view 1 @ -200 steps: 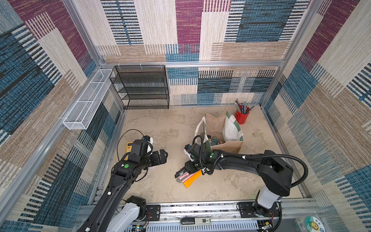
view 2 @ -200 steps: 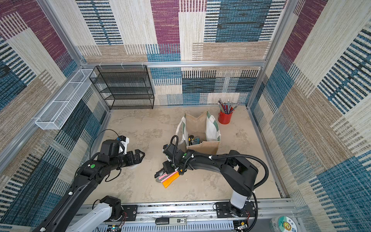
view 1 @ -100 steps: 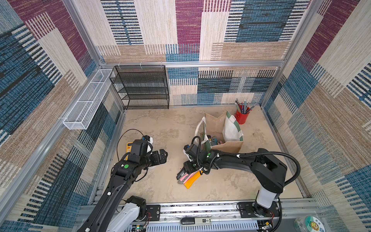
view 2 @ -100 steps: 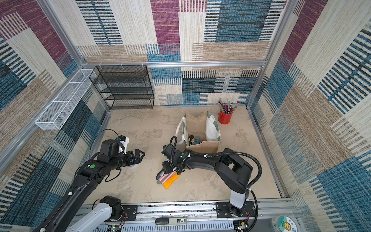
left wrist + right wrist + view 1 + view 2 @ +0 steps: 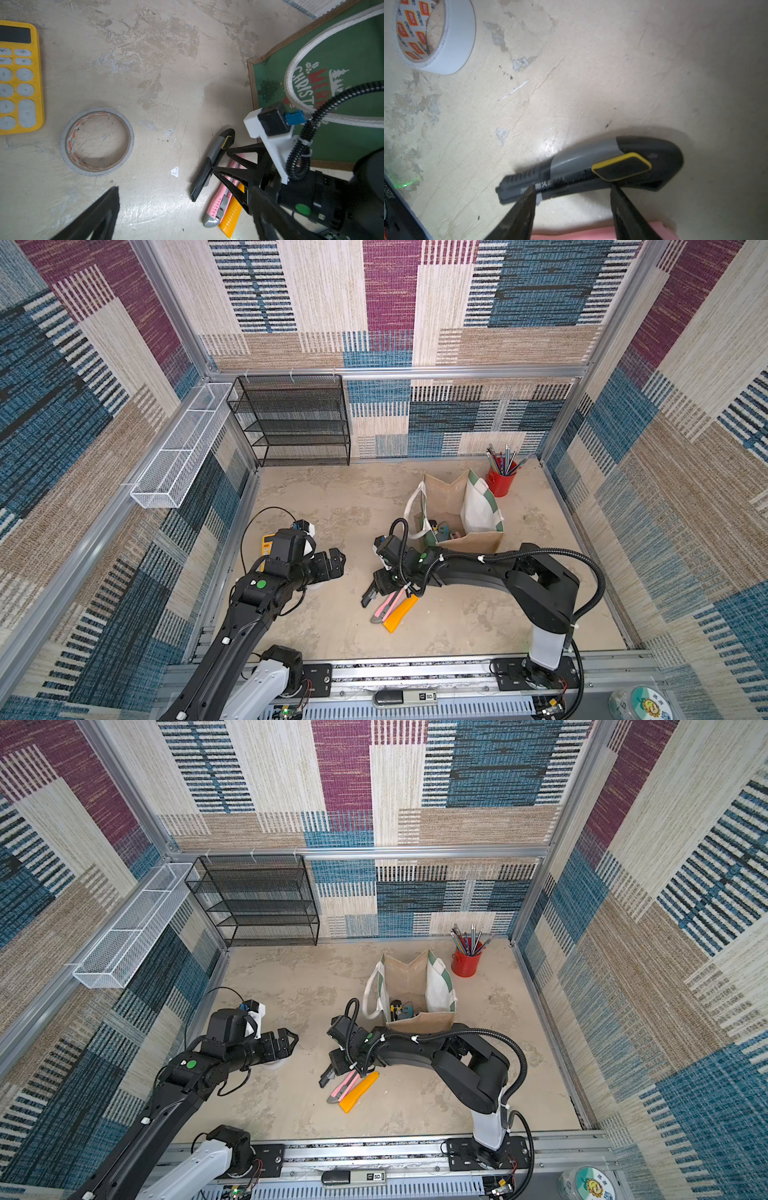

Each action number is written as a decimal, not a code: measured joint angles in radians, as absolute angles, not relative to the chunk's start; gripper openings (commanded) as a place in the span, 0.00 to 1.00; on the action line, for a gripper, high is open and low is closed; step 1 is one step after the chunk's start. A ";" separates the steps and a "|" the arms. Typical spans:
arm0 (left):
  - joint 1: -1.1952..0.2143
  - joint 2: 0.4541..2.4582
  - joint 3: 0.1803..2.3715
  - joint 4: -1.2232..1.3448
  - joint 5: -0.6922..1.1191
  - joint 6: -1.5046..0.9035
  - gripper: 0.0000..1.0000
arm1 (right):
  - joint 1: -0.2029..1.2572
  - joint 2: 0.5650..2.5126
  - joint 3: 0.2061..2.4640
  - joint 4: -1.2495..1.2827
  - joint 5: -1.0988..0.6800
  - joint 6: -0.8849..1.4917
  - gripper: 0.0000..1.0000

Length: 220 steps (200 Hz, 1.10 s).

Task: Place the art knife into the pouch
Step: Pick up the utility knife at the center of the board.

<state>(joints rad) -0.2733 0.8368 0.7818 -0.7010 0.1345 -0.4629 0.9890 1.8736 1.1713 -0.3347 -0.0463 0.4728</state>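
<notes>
Currently, the following is being shown on the tabletop (image 5: 332, 497). Item one: the art knife (image 5: 591, 166), black and grey with a yellow-edged slider, is lying flat on the bare surface outside the pouch (image 5: 478, 537), just beside a pink cutter (image 5: 388, 605) and an orange cutter (image 5: 401, 614). All three are being seen side by side in both top views, the art knife (image 5: 326, 1077) being the one nearest the left arm. Item two: the right hand (image 5: 573, 191) is being lowered over the art knife, with its jaws partly apart and spread along the knife's length. Its two fingertips (image 5: 529, 197) are touching or overlapping the knife's body, and nothing is being lifted or clamped. Item three: the left hand (image 5: 338, 560) is being held fully open and empty above the tabletop, well apart from the knives, over a roll of white tape (image 5: 96, 141) that is lying near a yellow calculator (image 5: 18, 79). Item four: the pouch is standing upright with its mouth open, just beyond the right arm's wrist. Small objects are being seen inside it, and its green Christmas panel (image 5: 342, 52) is facing the left wrist camera. Item five: a red pencil cup (image 5: 500, 483) is standing just behind the pouch.
</notes>
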 measured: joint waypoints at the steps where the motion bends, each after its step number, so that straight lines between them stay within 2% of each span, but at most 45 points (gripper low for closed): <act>1: -0.273 0.837 0.782 -0.701 0.134 -0.463 0.99 | 0.989 1.874 1.172 -0.335 -0.045 0.473 0.60; 42: -0.273 0.835 0.782 -0.701 0.133 -0.463 0.99 | 0.989 1.905 1.218 -0.346 -0.008 0.461 0.64; 63: -0.273 0.834 0.782 -0.702 0.132 -0.463 0.99 | 0.988 1.922 1.246 -0.353 0.010 0.451 0.73; 77: -0.273 0.834 0.782 -0.704 0.132 -0.463 0.99 | 0.988 1.929 1.256 -0.356 0.022 0.443 0.74; 163: -0.273 0.830 0.782 -0.708 0.130 -0.460 0.99 | 0.984 2.002 1.339 -0.369 0.074 0.417 0.69; 181: -0.273 0.830 0.782 -0.708 0.130 -0.460 0.99 | 0.984 2.027 1.364 -0.379 0.089 0.409 0.64; 220: -0.273 0.832 0.782 -0.708 0.130 -0.460 0.99 | 0.983 2.048 1.385 -0.401 0.113 0.396 0.57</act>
